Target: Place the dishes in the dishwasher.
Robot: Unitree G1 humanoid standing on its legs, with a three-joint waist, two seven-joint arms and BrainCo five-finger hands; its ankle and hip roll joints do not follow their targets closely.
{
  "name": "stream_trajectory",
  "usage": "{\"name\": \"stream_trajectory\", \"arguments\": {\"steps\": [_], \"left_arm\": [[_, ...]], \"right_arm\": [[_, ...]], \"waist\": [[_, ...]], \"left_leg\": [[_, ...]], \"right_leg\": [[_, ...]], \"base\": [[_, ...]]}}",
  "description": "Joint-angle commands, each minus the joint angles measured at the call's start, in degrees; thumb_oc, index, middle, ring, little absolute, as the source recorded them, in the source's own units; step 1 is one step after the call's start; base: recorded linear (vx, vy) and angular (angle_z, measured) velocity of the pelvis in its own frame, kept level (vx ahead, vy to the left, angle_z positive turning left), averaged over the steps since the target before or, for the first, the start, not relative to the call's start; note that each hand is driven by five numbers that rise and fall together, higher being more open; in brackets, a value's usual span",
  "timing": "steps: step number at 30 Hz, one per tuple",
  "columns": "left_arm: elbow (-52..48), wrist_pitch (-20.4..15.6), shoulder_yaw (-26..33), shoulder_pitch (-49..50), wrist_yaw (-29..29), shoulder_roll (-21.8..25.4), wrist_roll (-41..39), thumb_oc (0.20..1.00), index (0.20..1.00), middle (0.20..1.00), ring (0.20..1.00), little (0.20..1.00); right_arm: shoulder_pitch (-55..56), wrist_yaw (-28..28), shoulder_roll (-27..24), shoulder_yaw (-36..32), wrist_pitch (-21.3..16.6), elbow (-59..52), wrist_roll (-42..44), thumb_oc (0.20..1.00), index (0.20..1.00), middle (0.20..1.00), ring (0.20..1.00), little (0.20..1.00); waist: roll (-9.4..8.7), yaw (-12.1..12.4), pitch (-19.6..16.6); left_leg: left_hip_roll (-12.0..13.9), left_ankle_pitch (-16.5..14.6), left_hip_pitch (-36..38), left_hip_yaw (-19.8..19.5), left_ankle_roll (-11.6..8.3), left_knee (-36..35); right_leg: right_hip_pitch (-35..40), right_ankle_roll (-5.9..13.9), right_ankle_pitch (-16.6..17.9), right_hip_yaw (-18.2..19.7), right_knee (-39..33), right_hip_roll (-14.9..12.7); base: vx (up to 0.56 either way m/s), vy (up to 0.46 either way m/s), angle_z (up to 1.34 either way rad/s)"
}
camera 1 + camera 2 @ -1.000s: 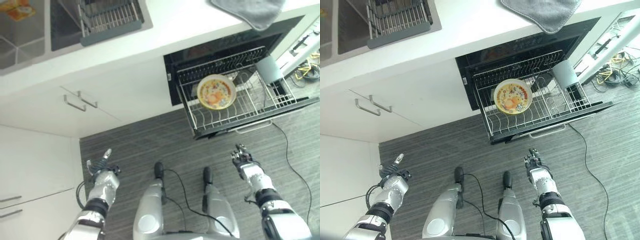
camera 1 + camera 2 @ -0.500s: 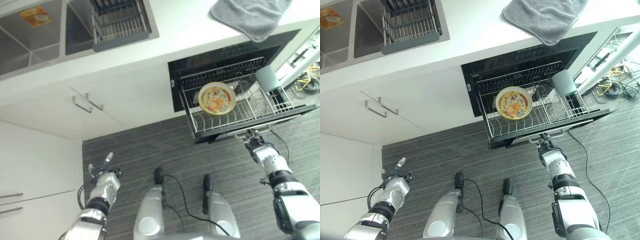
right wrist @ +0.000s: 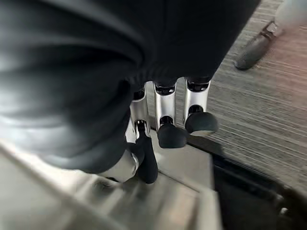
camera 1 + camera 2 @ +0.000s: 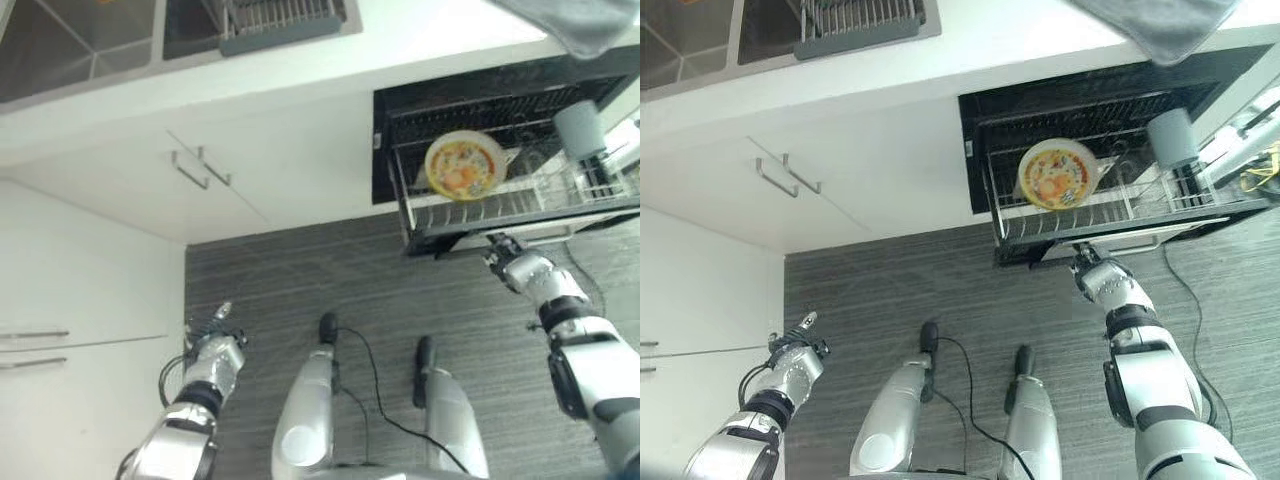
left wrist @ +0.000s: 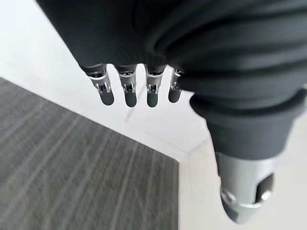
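Observation:
A yellow patterned plate [image 4: 464, 165] lies face up in the pulled-out wire rack [image 4: 520, 205] of the dishwasher [image 4: 1080, 100], and a grey cup [image 4: 1170, 137] stands at the rack's far right. My right hand [image 4: 512, 264] is just below the rack's front edge. In the right wrist view its fingers [image 3: 171, 135] are bent, their dark tips against a pale metal strip that they grip. My left hand [image 4: 214, 352] hangs low at the left over the floor, its fingers [image 5: 127, 93] straight and holding nothing.
White cabinets with bar handles [image 4: 200, 168] line the left. Above the dishwasher runs a white counter [image 4: 970, 45] with a grey towel [image 4: 1165, 25] and a sink holding a drying rack [image 4: 860, 18]. Cables [image 4: 1265, 165] lie at the far right. My own feet stand on the floor.
My right hand has moved forward, nearly level, to the front edge of the dishwasher rack. The head camera has shifted. My left hand has moved a short way.

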Motion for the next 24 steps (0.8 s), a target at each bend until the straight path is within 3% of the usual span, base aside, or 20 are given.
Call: {"name": "stream_trajectory", "arguments": {"steps": [1,7,8,13,20,24], "left_arm": [[1.7,0.0,-3.3,-1.8,2.8,2.5,0.0,1.000,1.000,1.000,1.000,1.000],[3.5,-0.1,-3.5,-1.9,4.9,3.3,0.0,1.000,1.000,1.000,1.000,1.000],[3.7,-0.1,-3.5,-1.7,5.3,3.4,0.1,1.000,1.000,1.000,1.000,1.000],[4.2,-2.0,-3.2,1.9,6.4,4.2,-0.5,1.000,1.000,1.000,1.000,1.000],[3.7,-6.7,-1.1,12.6,2.6,5.2,1.3,1.000,1.000,1.000,1.000,1.000],[2.6,-8.0,0.8,18.3,1.6,6.2,3.9,1.000,1.000,1.000,1.000,1.000]], "right_arm": [[-6.5,1.6,0.5,1.3,-0.5,-1.0,-1.2,0.200,0.200,0.200,0.200,0.200],[-14.8,-0.7,-0.5,4.3,-2.4,1.8,-1.1,0.200,0.200,0.200,0.200,0.200],[-15.8,-1.1,-0.5,4.6,-2.7,2.3,-1.1,0.200,0.200,0.200,0.200,0.200],[-23.7,-3.8,-2.2,7.2,-4.2,5.3,-3.6,0.200,0.200,0.200,0.200,0.200],[-32.8,-6.0,-9.4,10.6,-2.9,9.4,-8.7,0.200,0.200,0.200,0.200,0.200],[-36.0,-7.9,-15.1,12.0,-1.0,10.5,-11.1,0.200,0.200,0.200,0.200,0.200]], "waist": [[-1.02,2.6,-1.3],[0.80,6.0,0.2],[0.73,6.4,0.0],[2.84,10.2,0.4],[4.39,15.3,-1.6],[4.08,17.5,-3.0]], "left_leg": [[0.1,-4.4,-0.3,-0.4,0.14,2.8],[-1.1,-1.7,-3.1,-2.5,0.32,-0.1],[-1.4,-2.8,-2.7,-2.9,0.08,-0.3],[-2.4,-0.3,-3.3,-5.0,-0.12,-3.1],[-2.0,1.8,-1.6,-6.2,-1.57,-4.6],[-2.0,2.6,0.3,-7.9,-2.23,-5.5]], "right_leg": [[0.3,-1.17,-2.0,-2.4,-0.6,-1.3],[-3.5,-1.59,-4.9,-4.1,5.1,-2.0],[-3.4,-1.34,-6.9,-3.9,6.3,-2.3],[-3.9,-2.24,-10.1,-5.6,10.5,-3.0],[0.7,-3.29,-13.5,-10.6,12.7,-5.0],[4.5,-3.46,-14.2,-12.3,12.1,-5.5]], "base": [[0.02,0.021,0.19],[0.06,-0.035,0.22],[0.14,-0.092,0.29],[0.07,-0.079,0.26],[0.08,-0.078,0.31],[0.13,-0.080,0.34]]}}
